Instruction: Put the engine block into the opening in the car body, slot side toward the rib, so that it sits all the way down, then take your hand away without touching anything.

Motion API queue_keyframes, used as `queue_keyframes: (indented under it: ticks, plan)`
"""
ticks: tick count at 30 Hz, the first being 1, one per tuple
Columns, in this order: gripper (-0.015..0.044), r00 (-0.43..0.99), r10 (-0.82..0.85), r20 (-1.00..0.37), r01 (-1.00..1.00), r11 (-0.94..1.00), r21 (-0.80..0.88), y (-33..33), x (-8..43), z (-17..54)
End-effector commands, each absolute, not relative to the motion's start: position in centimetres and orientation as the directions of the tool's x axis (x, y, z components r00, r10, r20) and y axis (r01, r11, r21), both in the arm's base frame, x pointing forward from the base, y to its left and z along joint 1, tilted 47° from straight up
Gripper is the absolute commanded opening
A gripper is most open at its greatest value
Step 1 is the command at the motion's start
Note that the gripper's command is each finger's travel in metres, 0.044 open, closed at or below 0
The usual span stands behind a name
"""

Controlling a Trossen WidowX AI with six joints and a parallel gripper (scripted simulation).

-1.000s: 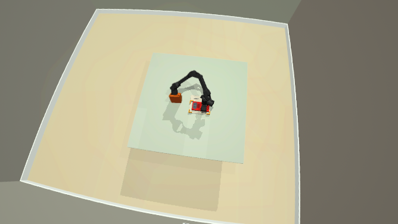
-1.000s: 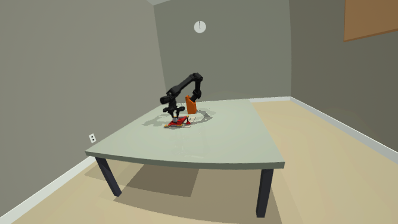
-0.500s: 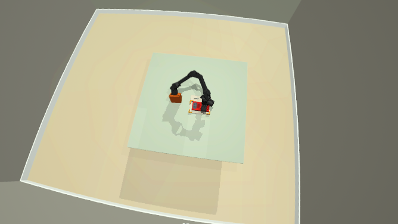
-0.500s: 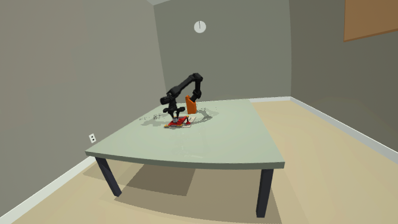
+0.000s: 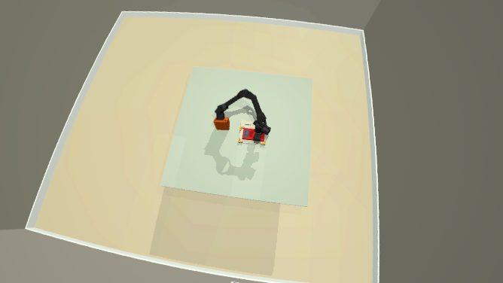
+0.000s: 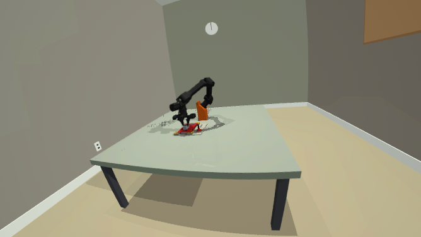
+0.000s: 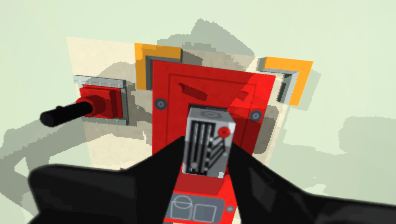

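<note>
My gripper (image 7: 206, 143) (image 6: 185, 125) is shut on the grey engine block (image 7: 207, 142) (image 6: 185, 127), with a finger on each side of it. The block has dark slots on its face and a red round spot near one corner. The red car body (image 7: 167, 127) (image 5: 249, 134) (image 6: 193, 127) lies below it. In the wrist view the block overlaps the dark opening (image 7: 196, 105), of which only a thin edge shows beyond the block. The rest of the opening and the rib are hidden, and I cannot tell how deep the block sits. In the top view the arm hides the block.
Yellow corner brackets (image 7: 141, 70) (image 7: 298, 82) stand at the car's far corners on a cream board (image 7: 82, 55). A red piece with a black handle (image 7: 64, 113) stands in a grey holder left of the car. The arm's orange base (image 5: 221, 124) (image 6: 202, 112) stands on the pale green table (image 5: 211, 83).
</note>
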State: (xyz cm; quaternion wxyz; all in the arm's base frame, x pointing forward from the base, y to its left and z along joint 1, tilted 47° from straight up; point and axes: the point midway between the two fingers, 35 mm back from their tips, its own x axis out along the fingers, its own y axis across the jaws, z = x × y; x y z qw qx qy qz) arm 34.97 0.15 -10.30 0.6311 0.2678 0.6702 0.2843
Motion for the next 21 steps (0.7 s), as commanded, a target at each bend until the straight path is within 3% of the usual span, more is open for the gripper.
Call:
queue_keyframes:
  ticks: [1,21]
  plan:
    - [0.0159,-0.058,0.72,-0.691,0.006,0.693,0.721,0.27,34.98,-10.37]
    - [0.0159,-0.058,0.721,-0.691,0.006,0.692,0.721,0.65,34.96,-10.75]
